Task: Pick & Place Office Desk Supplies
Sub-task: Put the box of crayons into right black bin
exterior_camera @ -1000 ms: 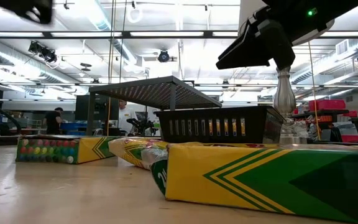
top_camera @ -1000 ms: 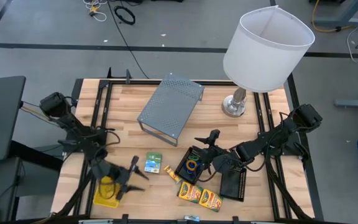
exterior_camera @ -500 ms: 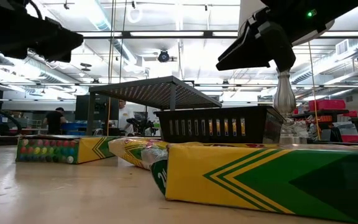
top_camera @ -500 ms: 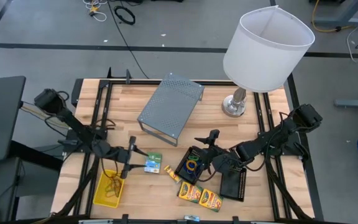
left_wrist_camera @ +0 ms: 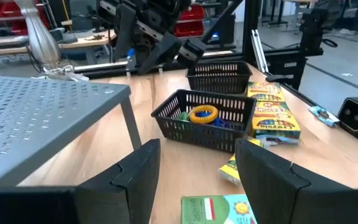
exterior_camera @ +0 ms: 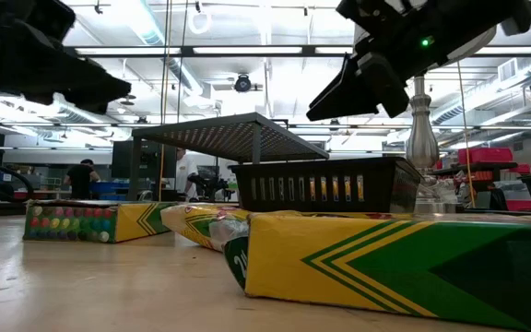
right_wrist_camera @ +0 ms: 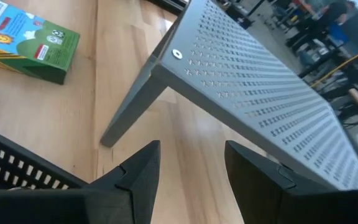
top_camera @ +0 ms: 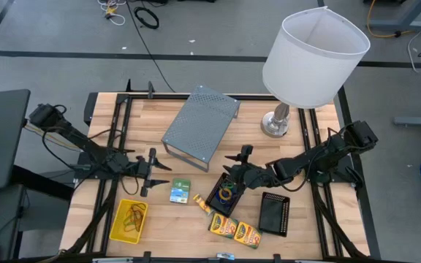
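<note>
On the wooden counter (top_camera: 145,117), both end effectors hover empty with fingers apart, the left end effector (top_camera: 150,172) beside the green-white packet (top_camera: 180,191), the right end effector (top_camera: 237,168) over the mesh tray (top_camera: 225,193) of rubber-band loops (left_wrist_camera: 202,114), crayon boxes (top_camera: 235,230) nearby.

Left end effector (top_camera: 154,169) off yellow basket (top_camera: 128,222)

The left arm reaches in low from the desk's (top_camera: 145,117) left edge, its pincer (top_camera: 150,172) parted and empty near the left-hand middle of the desk. The right arm stretches in from the right edge, its pincer (top_camera: 238,166) also parted and empty, over the desk's middle.
</note>
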You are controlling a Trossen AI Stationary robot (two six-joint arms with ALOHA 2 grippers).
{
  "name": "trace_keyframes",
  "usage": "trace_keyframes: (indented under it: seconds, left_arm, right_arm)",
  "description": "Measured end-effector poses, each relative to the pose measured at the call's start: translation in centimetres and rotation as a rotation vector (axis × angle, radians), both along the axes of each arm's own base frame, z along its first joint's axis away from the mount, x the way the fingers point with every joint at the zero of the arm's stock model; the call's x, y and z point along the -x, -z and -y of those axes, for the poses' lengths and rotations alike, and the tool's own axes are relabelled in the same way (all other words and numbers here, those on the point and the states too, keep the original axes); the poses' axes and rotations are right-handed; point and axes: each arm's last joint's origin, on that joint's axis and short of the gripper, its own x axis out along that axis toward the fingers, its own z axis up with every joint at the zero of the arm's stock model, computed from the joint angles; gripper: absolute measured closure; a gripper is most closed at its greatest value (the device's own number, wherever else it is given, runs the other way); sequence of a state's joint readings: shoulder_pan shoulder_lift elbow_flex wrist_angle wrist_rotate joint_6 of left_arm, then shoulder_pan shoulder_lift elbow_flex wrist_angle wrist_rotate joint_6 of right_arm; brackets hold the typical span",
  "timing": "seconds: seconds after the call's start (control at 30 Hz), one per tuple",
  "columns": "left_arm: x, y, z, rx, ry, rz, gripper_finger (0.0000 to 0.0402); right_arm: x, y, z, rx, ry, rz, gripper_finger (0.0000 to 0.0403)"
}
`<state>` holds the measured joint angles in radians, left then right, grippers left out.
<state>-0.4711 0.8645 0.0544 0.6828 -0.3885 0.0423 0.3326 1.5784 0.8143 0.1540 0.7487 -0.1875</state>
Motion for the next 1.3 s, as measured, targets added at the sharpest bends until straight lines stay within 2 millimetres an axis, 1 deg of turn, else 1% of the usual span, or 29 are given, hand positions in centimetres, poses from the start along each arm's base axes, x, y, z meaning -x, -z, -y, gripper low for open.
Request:
trace_keyframes:
  seconds: [0.23, 0.5, 0.67, 0.73, 0.8, 0.9, 1.0, 1.13, 1.3]
  left_arm:
    - [-0.7, 0.1, -2.1, 0.02, 0.021, -0.027, 0.0189]
    - [-1.2, -0.1, -4.6, 0.023, 0.023, -0.01, 0.0189]
    - [-1.1, 0.4, -6.1, 0.06, 0.021, -0.069, 0.0189]
    - [-1.1, 0.3, -6.6, 0.051, 0.002, -0.064, 0.0189]
    - [-1.4, -0.4, -6.9, 0.03, -0.021, -0.041, 0.0189]
    - [-1.9, -2.2, -6.9, -0.013, -0.026, 0.0, 0.0189]
    - [-1.8, -3.4, -6.5, -0.026, 0.005, -0.034, 0.0189]
    - [-0.8, -4.8, -5.7, -0.023, 0.012, -0.008, 0.0189]
    - [0.7, -6.1, -4.6, 0.016, 0.01, 0.091, 0.0189]
  right_arm:
    - [-0.4, 0.0, 0.8, -0.075, -0.031, 0.001, 0.0215]
    - [-0.4, 0.1, 0.7, -0.104, -0.083, -0.013, 0.0215]
    - [-0.5, 0.2, 0.4, -0.155, -0.151, -0.025, 0.0215]
    - [-0.5, 0.2, 0.4, -0.157, -0.154, -0.025, 0.0215]
    - [-0.5, 0.2, 0.4, -0.157, -0.154, -0.024, 0.0215]
    - [-0.5, 0.2, 0.4, -0.167, -0.147, -0.02, 0.0215]
    - [-0.5, 0.2, 0.4, -0.185, -0.137, -0.014, 0.0215]
    - [-0.5, 0.2, 0.4, -0.193, -0.133, -0.012, 0.0215]
    - [-0.5, 0.2, 0.4, -0.192, -0.133, -0.013, 0.0215]
